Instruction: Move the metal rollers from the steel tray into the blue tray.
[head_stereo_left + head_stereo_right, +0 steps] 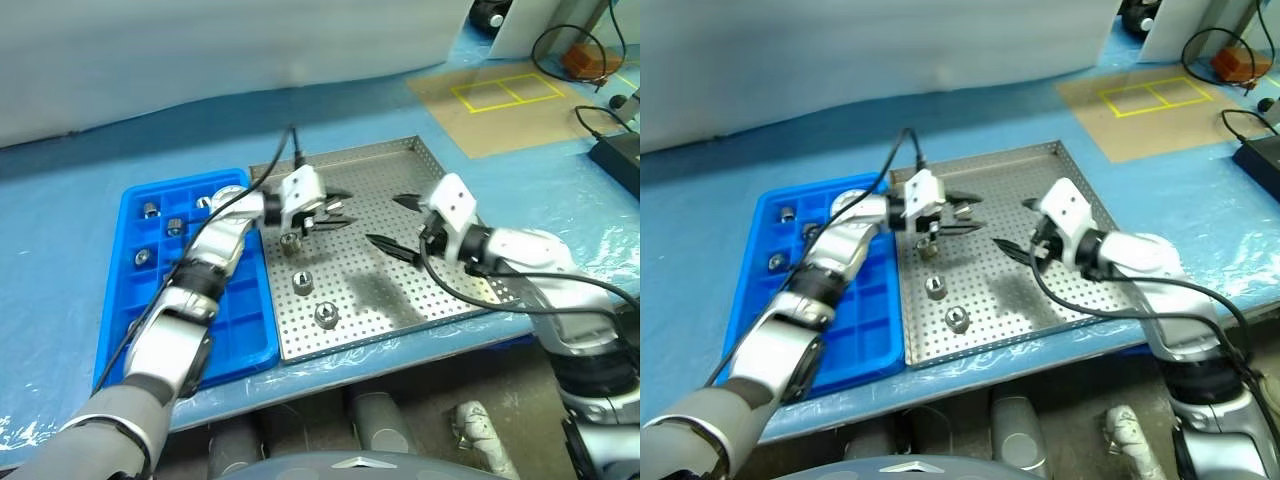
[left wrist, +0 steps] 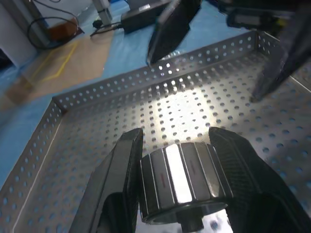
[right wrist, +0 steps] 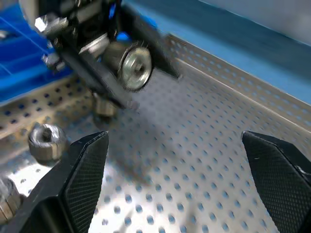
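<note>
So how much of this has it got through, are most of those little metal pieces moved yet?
About halfway, it looks. At least five metal rollers already sit in compartments of the blue tray. The left gripper has its jaws shut on one roller, held above the steel tray. Three rollers are left on the steel tray. The right gripper hangs open and empty.

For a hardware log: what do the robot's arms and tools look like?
Both arms are silver-grey with dark joint bands and white wrist housings. Each tool, left and right, has two pointed black fingers. A black cable runs along each arm.
</note>
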